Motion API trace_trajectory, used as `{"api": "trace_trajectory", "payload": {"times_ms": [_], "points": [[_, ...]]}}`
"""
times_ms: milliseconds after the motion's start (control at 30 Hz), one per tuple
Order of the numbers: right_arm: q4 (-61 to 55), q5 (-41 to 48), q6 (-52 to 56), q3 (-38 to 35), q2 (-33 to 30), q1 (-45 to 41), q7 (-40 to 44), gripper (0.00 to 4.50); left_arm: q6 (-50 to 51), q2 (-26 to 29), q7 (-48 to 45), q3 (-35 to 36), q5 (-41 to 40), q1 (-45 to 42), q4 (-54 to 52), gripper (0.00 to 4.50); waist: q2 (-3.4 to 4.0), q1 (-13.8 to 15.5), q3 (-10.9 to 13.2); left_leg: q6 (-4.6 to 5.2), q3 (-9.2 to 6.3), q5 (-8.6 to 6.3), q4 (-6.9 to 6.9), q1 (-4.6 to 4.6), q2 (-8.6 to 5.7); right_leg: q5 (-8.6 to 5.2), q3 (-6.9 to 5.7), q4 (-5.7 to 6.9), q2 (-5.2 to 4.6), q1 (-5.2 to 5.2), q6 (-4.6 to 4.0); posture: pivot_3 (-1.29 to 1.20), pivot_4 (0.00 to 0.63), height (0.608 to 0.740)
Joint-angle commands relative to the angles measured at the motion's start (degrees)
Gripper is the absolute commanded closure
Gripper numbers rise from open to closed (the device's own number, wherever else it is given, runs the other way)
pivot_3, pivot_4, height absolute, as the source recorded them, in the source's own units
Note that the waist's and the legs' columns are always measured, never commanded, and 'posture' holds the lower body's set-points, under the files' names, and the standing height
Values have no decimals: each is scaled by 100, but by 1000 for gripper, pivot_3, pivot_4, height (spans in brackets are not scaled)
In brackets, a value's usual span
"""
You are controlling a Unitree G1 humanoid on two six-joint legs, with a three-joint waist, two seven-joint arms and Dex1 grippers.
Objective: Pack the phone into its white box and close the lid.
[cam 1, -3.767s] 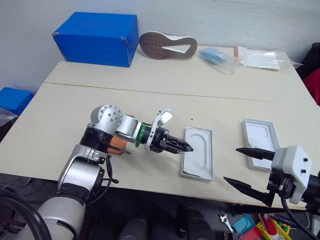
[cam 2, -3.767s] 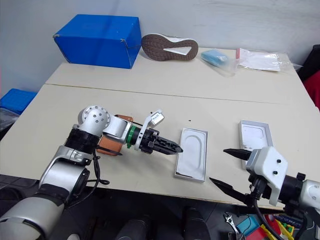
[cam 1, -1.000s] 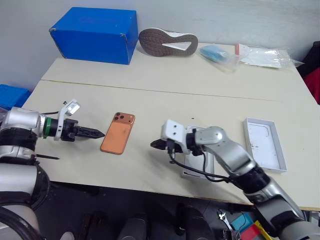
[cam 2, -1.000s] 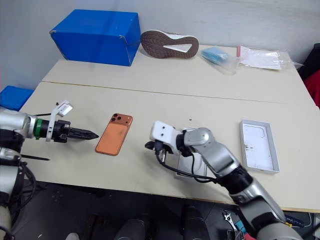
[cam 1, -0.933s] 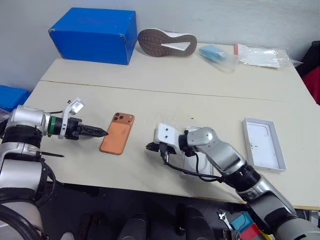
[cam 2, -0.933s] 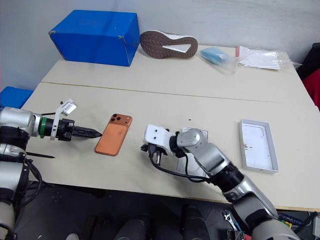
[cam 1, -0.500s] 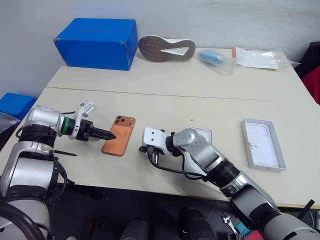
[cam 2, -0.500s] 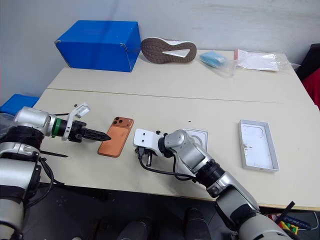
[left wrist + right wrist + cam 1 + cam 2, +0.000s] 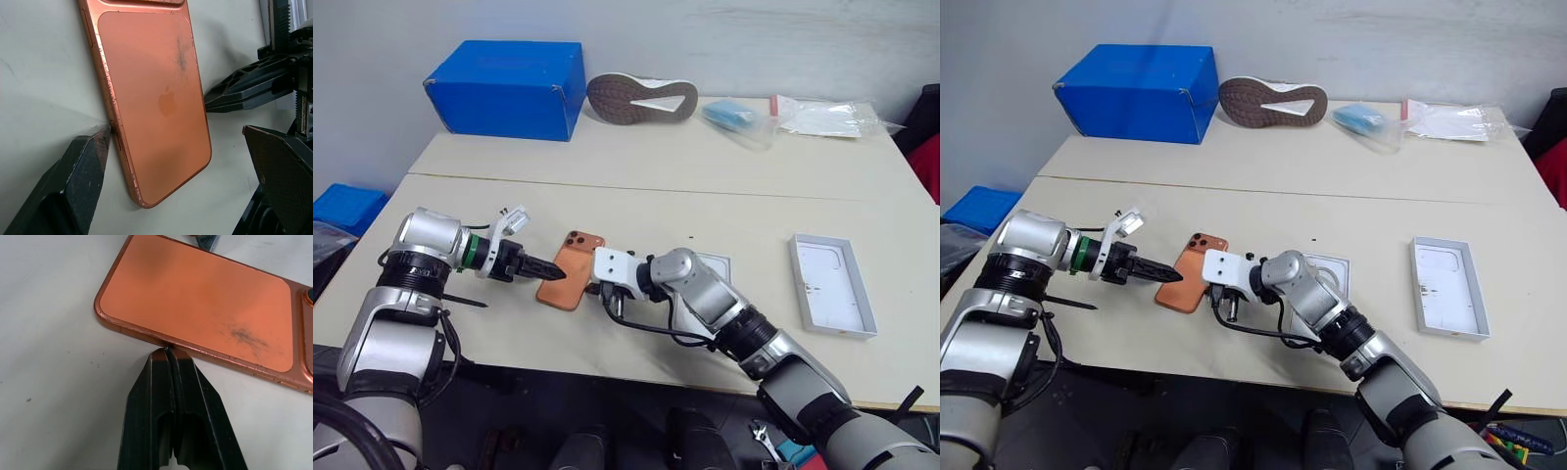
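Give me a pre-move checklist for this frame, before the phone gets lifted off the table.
1. Phone flat on the table, back up: ok.
2. Right claw shut, tips at the phone's long edge: ok.
3. Left claw open, one finger at the opposite edge: ok.
4. Phone gripped by either claw: not ok.
5. White box behind the right arm, free to receive: cannot tell.
6. Lid lying apart, open side up: ok.

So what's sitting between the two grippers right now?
The phone, flat on the table. The left gripper is open around its end; the shut right gripper touches its long edge, as both wrist views show.
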Motion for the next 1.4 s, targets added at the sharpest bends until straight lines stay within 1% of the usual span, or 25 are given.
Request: {"api": "trace_trajectory", "payload": {"times_ms": [33,200,367,433,500,700,800,867,933,1033,1067,1133,1200,1267,1333,1400], "points": [[-23,-79,-67,-161,58,-43,-74,4491,489,-367,-49,-402,-374,515,56,0,5,4,-4,0,-1,0,-1,0,0,0,1,-1,0,0,0,0,150,740],[-58,-82,-72,-169,37,15,-78,4491,868,-386,-80,-338,-780,358,142,0,5,-2,-4,-1,-11,0,-1,-1,1,0,5,-1,5,0,0,0,150,740],[-65,-86,-65,-190,41,26,-91,4491,818,-353,49,-346,-893,249,255,0,4,-2,-4,-2,-22,-1,-3,-4,1,0,5,-2,7,0,0,0,150,740],[-85,-92,-68,-191,25,48,-94,4500,758,-311,76,-334,-911,222,332,390,4,-4,-4,-3,-26,-1,-3,-5,1,0,5,-3,9,0,0,0,150,740],[-102,-99,-89,-190,0,72,-96,4500,741,-246,42,-351,-959,191,373,879,3,-10,-3,-4,-26,-2,-3,-5,2,0,4,-4,12,0,0,0,150,740],[-312,14,-313,-331,-47,208,-48,4500,786,-130,-89,-339,-1130,44,468,2864,-10,-31,6,-9,-35,-4,-6,-16,7,0,2,-10,22,-9,0,0,150,740],[-555,120,-439,-432,-124,302,52,4500,808,-47,-171,-361,-1232,6,441,3803,-49,-55,34,-12,-44,-4,-5,-32,11,0,0,-13,26,-17,0,0,150,740],[-745,187,-438,-525,-205,347,125,4500,841,13,-215,-339,-1312,-9,407,4392,-58,-96,41,-14,-54,-3,-4,-41,13,0,-3,-15,28,-21,0,0,150,740],[-1054,270,-430,-653,-357,399,231,4500,896,60,-240,-209,-1440,-45,382,4385,-63,-140,49,-14,-60,-3,-3,-52,12,0,-5,-22,28,-26,0,0,150,740],[-1849,451,-232,-952,-740,559,351,4500,1059,131,-301,12,-1717,-67,177,4385,-72,-150,55,-15,-66,-3,1,-75,13,0,-11,-28,31,-48,0,0,150,740],[-2171,566,-59,-1103,-884,641,374,4500,1116,167,-320,31,-1817,-43,35,4385,-76,-150,57,-17,-71,-2,8,-102,13,0,-13,-30,30,-70,0,0,150,740],[-3047,1037,615,-1578,-1236,865,467,4500,1300,247,-303,100,-2082,86,-461,4385,-88,-140,68,-19,-70,-2,12,-121,12,0,-16,-15,29,-102,0,0,150,740],[-3936,1609,1344,-2110,-1657,1165,576,4121,1546,294,-206,209,-2377,268,-1019,4385,-87,-125,69,-22,-78,-3,12,-131,14,0,-14,-16,25,-110,0,0,150,740],[-4580,2094,1866,-2568,-2060,1463,648,3583,1803,255,-30,434,-2635,427,-1453,4385,-88,-115,69,-24,-88,-4,7,-133,12,0,-10,-32,21,-109,0,0,150,740],[-5247,2612,2294,-3219,-2626,1976,795,2886,2111,224,168,614,-3043,605,-1855,4385,-91,-100,71,-23,-91,-5,5,-133,12,0,-3,-42,20,-105,0,0,150,740],[-5755,3037,2624,-3893,-3119,2501,898,2169,2202,300,369,643,-3520,886,-2240,4385,-94,-34,73,-23,-89,-5,3,-136,14,0,3,-61,15,-102,0,0,150,740]]}}
